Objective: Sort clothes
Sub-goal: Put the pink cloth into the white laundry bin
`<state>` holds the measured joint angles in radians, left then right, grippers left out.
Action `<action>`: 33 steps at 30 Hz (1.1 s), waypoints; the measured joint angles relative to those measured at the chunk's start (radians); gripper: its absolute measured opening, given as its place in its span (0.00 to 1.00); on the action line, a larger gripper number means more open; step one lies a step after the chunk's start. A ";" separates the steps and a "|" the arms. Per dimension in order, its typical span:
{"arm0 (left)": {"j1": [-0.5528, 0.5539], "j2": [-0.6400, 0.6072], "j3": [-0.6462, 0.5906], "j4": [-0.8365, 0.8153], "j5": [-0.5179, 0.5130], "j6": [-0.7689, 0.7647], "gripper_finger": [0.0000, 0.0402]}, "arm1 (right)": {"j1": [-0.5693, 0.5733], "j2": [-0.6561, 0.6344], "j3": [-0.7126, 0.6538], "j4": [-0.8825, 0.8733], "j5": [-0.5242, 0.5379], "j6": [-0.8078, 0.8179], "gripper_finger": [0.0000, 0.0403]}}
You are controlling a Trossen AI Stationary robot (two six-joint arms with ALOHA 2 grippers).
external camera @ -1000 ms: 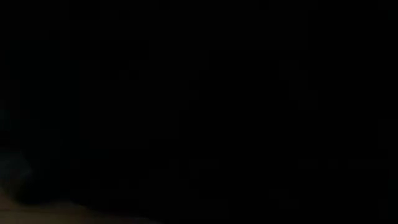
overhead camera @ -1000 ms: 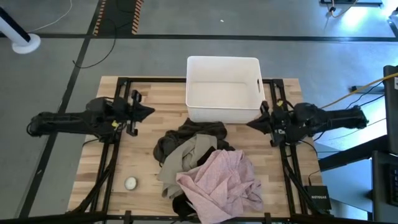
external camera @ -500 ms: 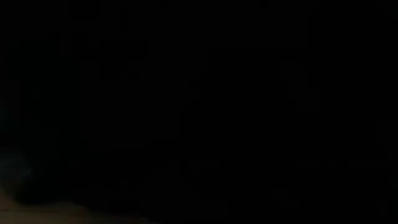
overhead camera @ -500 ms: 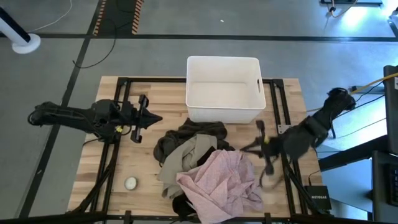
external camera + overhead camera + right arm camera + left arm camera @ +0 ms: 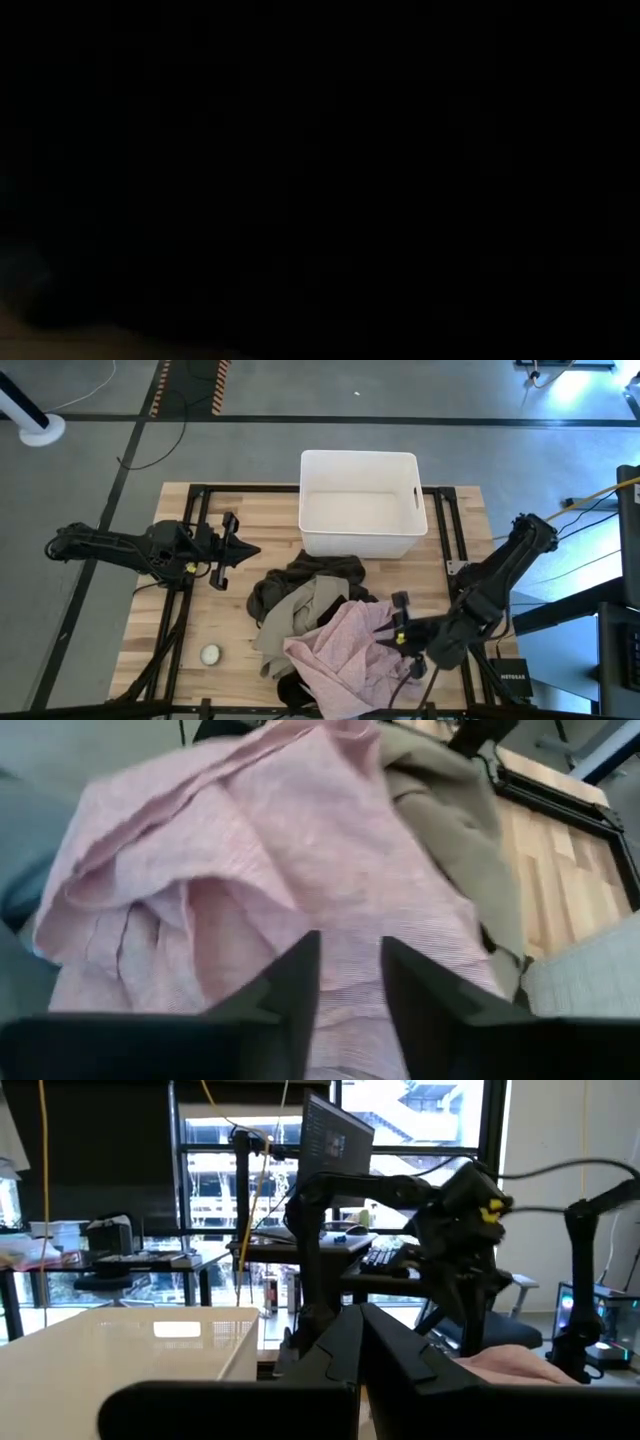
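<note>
The clothes lie in one pile on the wooden table. The pale pink garment (image 5: 345,655) lies on top at the near right, over the khaki-beige one (image 5: 315,610). The dark olive-brown one (image 5: 300,575) lies on the far side, and the black one (image 5: 293,692) at the near edge. My right gripper (image 5: 380,640) is open, pointing toward the table's left over the pink garment's right part (image 5: 300,840). The fingers (image 5: 300,980) stand well above the cloth. My left gripper (image 5: 252,550) is shut and empty, left of the pile. The low view is black.
A white bin (image 5: 358,538) stands at the table's far middle, just beyond the pile. A small white ball (image 5: 210,654) lies near the table's near left corner. Black frame rails (image 5: 450,540) run along the table's left and right sides.
My right gripper has swung from beside the bin's right end toward the table's near edge and left, coming over the pink garment. My left gripper has gone a little toward the pile and turned about its own axis. The clothes have kept still.
</note>
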<state>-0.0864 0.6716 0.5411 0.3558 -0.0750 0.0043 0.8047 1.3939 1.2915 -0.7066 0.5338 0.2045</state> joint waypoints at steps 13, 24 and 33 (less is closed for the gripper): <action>0.000 0.014 0.000 -0.034 0.000 -0.125 0.00 | 0.001 0.092 0.000 0.124 -0.189 -0.018 0.78; 0.000 0.040 0.000 -0.031 0.000 -0.128 0.00 | -0.003 0.155 0.001 0.121 -0.032 -0.165 0.81; 0.000 0.040 0.000 -0.025 0.000 -0.101 0.00 | -0.094 0.208 0.001 0.009 0.100 -0.237 0.81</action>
<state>-0.0860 0.7113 0.5415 0.3309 -0.0750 -0.0972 0.7105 1.6016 1.2922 -0.6977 0.6337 -0.0329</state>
